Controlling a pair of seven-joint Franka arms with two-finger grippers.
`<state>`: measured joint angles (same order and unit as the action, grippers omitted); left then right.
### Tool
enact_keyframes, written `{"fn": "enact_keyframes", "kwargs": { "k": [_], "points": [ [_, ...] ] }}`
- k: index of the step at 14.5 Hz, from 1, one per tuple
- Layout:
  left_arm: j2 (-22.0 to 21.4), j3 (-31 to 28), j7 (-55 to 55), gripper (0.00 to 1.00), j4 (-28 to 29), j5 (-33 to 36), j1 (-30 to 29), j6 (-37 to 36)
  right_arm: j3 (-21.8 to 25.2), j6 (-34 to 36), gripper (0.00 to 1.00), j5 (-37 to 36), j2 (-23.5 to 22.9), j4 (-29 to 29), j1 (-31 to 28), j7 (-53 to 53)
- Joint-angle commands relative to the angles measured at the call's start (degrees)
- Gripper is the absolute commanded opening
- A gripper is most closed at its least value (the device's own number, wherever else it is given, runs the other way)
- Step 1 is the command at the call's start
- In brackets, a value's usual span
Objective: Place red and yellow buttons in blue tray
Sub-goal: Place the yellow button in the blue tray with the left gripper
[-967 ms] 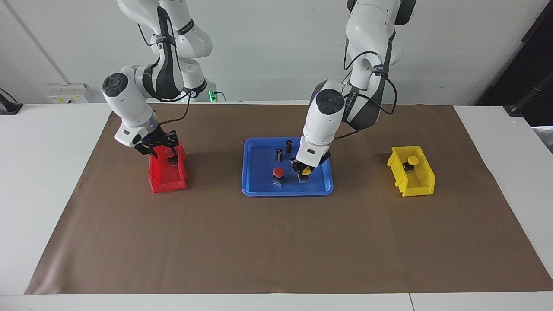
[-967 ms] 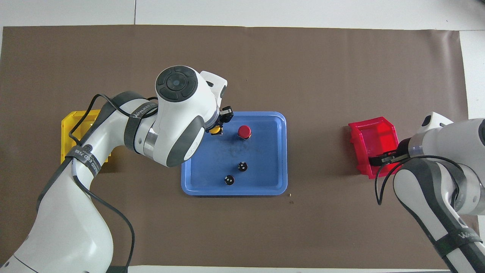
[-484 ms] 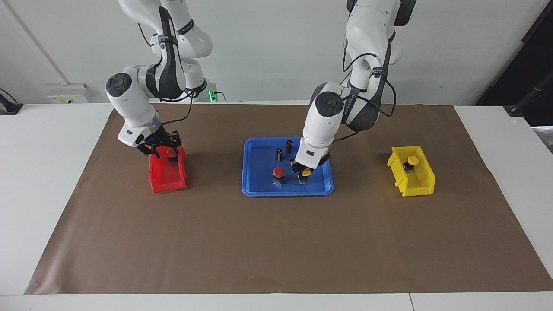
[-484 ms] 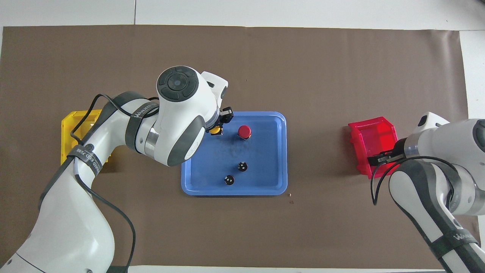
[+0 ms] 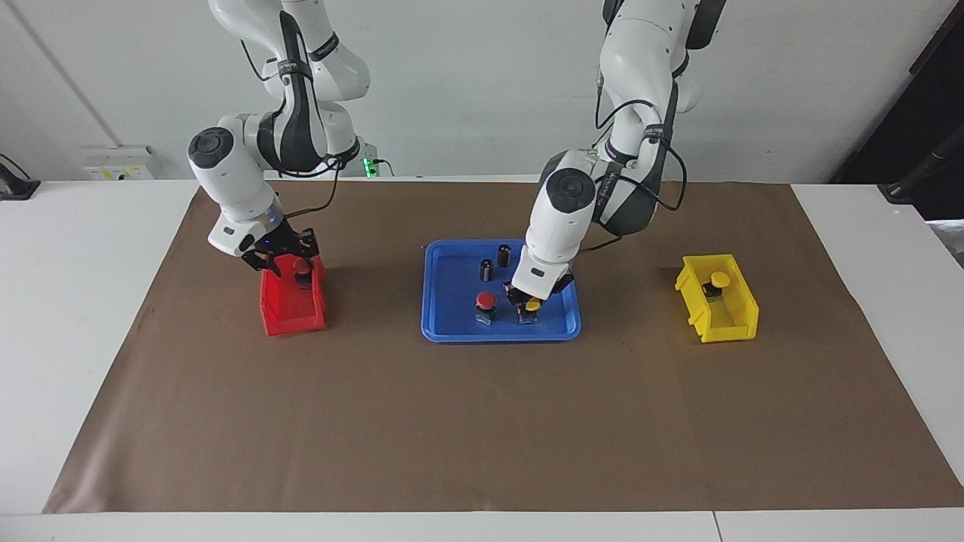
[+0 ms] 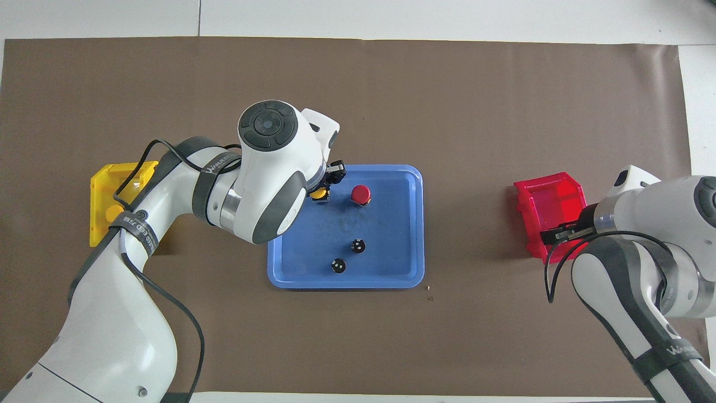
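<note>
The right gripper was letting go of a red button in the red bin. The left gripper sat over a yellow button in the blue tray, its grip unclear, with two dark cylinders nearby.

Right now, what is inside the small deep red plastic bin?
One red-capped push-button shows in the red bin, with the right gripper at it. The bin's floor under the gripper is covered.

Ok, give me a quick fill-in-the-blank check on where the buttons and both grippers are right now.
1. The wide shallow blue plastic tray holds one red-capped push-button, one yellow-capped push-button and ___ dark capless cylinders.
2. The left gripper is at the ___-capped button in the tray.
3. The right gripper is over the small deep ___ bin.
4. The small deep yellow bin holds ___ yellow-capped button.

Missing: two; yellow; red; one
</note>
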<state>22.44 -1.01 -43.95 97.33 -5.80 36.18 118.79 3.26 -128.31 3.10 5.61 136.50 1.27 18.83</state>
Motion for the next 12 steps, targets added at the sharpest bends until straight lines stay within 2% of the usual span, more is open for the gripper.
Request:
{"fn": "enact_keyframes", "kwargs": {
  "k": [1,3,5,9,11,12],
  "points": [
    [-0.5,-0.2,0.8,0.54,1.0,-0.4,0.5,1.2,-0.3,-0.2,0.77,-0.4,0.6,0.3,-0.2,-1.1],
    [-0.6,-0.2,0.6,0.62,1.0,-0.5,1.0,1.0,-0.3,0.3,0.77,-0.4,0.5,-0.4,-0.3,-1.1],
    [-1.1,-0.2,0.4,0.60,0.8,-0.6,1.4,-0.1,-0.3,1.3,0.77,-0.4,0.2,-1.0,-0.3,-1.1],
    [-7.0,-0.9,3.8,0.61,-3.9,-0.8,-3.3,-14.5,-0.3,1.2,0.74,-0.4,0.4,-0.5,-1.0,-0.6],
    [-11.6,-1.4,9.1,0.67,-3.9,-0.6,-6.0,-20.4,-0.3,1.3,0.72,-0.4,0.5,-0.4,-2.0,-0.4],
    [-13.5,-1.4,10.0,0.76,-3.9,-0.3,-8.0,-23.2,-0.3,1.2,0.72,-0.4,0.5,-0.1,-2.1,-0.5]
  ]
}}
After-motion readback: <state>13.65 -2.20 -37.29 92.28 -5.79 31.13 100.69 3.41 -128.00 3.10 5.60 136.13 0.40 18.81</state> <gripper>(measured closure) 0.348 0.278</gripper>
